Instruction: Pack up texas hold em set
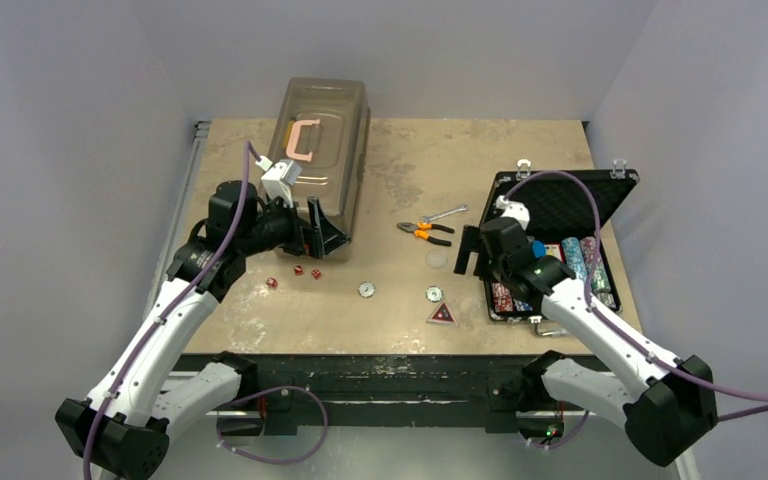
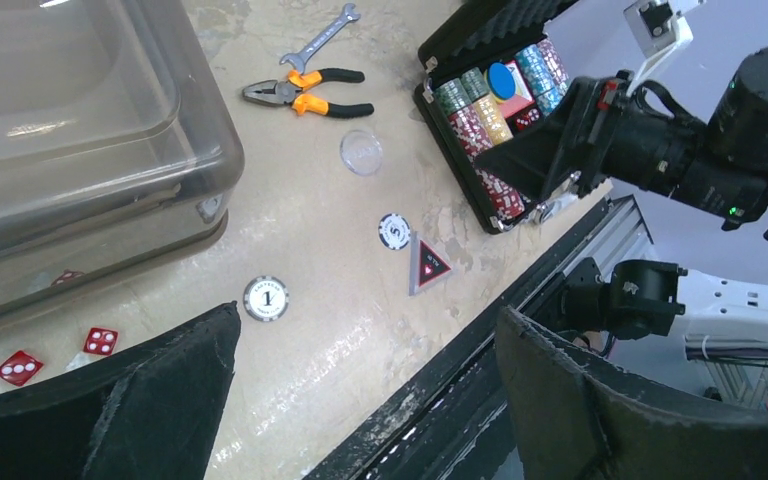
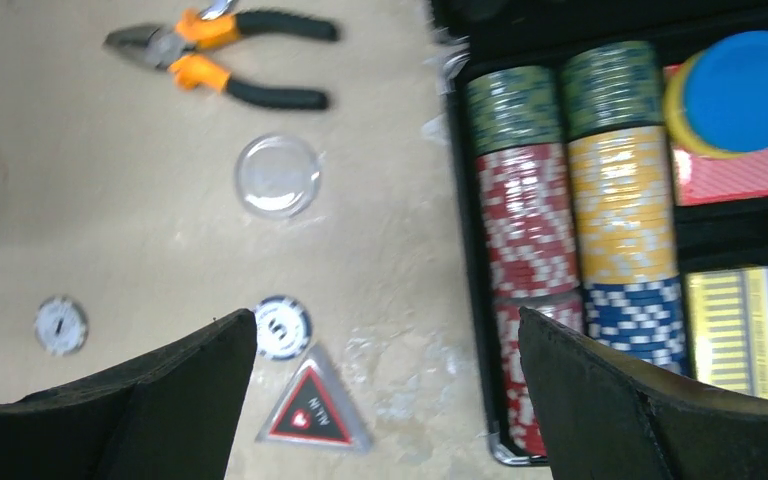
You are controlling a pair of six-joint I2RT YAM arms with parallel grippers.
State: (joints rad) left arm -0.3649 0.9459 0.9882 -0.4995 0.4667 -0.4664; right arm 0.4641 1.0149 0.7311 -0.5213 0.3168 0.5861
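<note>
My right tool (image 3: 385, 340) hangs open near the red triangle token (image 3: 312, 408) — drop squarely, pinch its edges, carry it into the case (image 3: 580, 20).

You get even, soft light from overhead in the top view, with only faint shadows around the translucent box (image 1: 320, 150). Your left wrist view is sharp, with a pale sheen on the box lid at its upper left. Your right wrist view is smeared: the pliers (image 3: 222, 55) and chip stacks (image 3: 570, 190) look soft, and the dark fingers (image 3: 110, 420) at the bottom lack detail.
</note>
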